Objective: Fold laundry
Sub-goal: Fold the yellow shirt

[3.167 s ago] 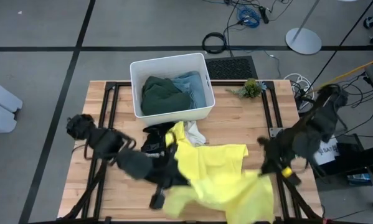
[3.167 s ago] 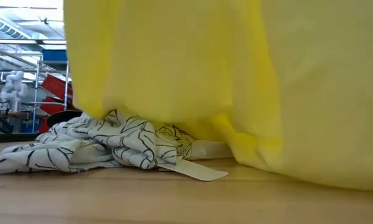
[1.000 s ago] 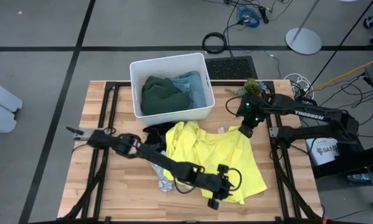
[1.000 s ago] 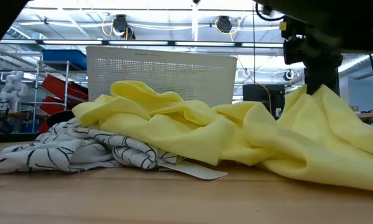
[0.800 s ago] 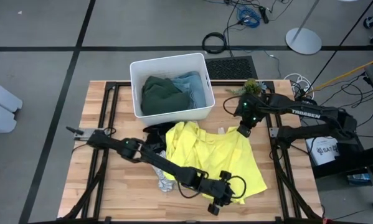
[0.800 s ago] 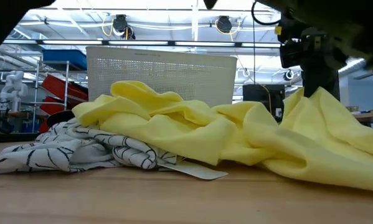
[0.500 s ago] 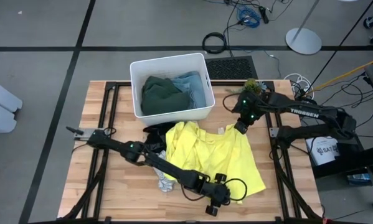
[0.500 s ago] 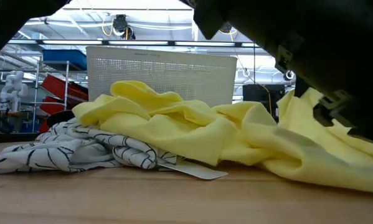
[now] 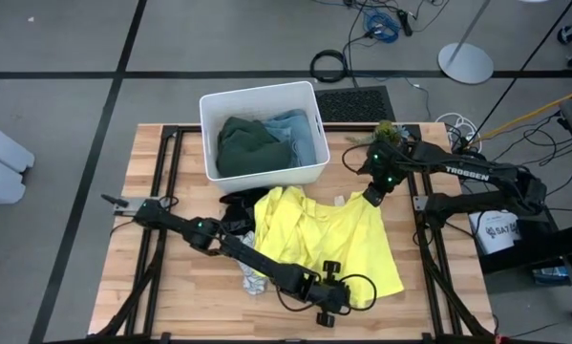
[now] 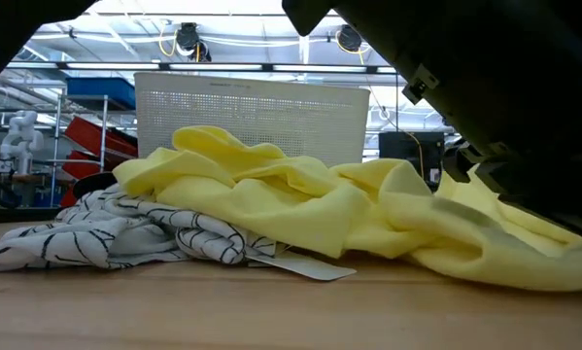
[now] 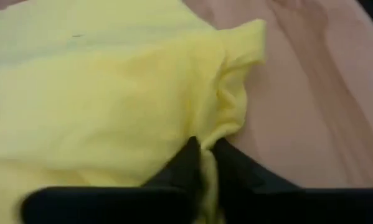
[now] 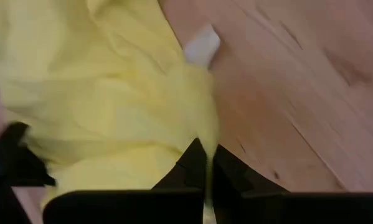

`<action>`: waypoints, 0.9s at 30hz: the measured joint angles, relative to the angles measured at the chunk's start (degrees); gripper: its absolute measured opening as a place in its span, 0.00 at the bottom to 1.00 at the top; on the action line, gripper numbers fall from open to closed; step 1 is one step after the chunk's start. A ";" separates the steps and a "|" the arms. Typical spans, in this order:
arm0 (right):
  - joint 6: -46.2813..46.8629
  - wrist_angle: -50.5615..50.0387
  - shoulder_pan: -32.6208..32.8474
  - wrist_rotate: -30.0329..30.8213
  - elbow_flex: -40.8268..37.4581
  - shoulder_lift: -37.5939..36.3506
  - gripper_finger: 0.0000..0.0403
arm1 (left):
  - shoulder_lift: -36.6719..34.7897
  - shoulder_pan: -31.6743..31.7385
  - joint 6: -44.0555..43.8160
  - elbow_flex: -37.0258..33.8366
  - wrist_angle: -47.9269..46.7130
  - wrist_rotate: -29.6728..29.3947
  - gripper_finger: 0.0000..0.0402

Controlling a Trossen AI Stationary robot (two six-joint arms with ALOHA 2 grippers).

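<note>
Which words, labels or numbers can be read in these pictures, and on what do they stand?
"TROSSEN": white letters on the right arm, seen in the high view.
White label on the equipment beside the table's right edge: print too small to read.
White tag beside the yellow garment: no text visible.

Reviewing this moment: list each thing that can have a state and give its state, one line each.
yellow garment: spread crumpled on the table, pinched at two edges
left tool: shut on the yellow garment's near edge
right tool: shut on the yellow garment's far corner
white bin: upright, holding the two garments below
dark green garment: bunched in the bin
light blue garment: bunched in the bin
white patterned garment: crumpled on the table
</note>
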 joint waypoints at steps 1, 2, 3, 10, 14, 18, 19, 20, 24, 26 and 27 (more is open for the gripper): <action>-0.51 -0.84 0.18 0.59 -0.34 -0.01 0.00 | -0.12 0.01 -0.05 -0.06 0.21 -0.41 0.07; -1.03 -1.81 0.30 1.50 -0.84 -0.02 0.00 | -0.28 0.07 -0.05 -0.11 0.47 -0.46 0.04; -1.24 -2.71 0.31 2.55 -1.48 -0.02 0.00 | -0.30 0.11 -0.03 -0.12 0.77 -0.46 0.03; 0.32 3.47 0.29 3.53 -9.00 0.00 0.00 | -5.16 -0.28 1.42 -0.19 -1.16 -0.52 0.01; 2.31 12.47 0.31 0.73 -13.42 0.00 0.04 | -7.16 -0.35 1.17 0.16 -1.21 -0.75 0.01; 3.52 16.88 0.64 -4.13 -14.24 -0.02 0.15 | -6.94 -0.36 1.09 -0.08 -1.85 -0.70 0.01; 3.62 16.82 1.06 -4.41 -14.24 0.00 0.19 | -7.04 -0.39 1.00 -0.05 -1.86 -0.70 0.01; 3.86 16.49 1.53 -4.33 -14.26 0.00 0.24 | -7.15 -0.39 0.98 0.01 -2.20 -0.70 0.01; 5.45 15.27 4.45 -3.48 -14.26 0.09 0.42 | -7.17 -0.60 -0.72 0.03 -4.33 -0.33 0.00; 6.13 13.89 6.12 -2.43 -14.26 0.18 0.50 | -7.29 -0.82 -1.73 0.03 -4.65 0.43 0.00; 6.85 13.42 7.10 -2.26 -14.26 0.37 0.54 | -7.56 -0.97 -1.89 0.03 -5.13 0.77 0.00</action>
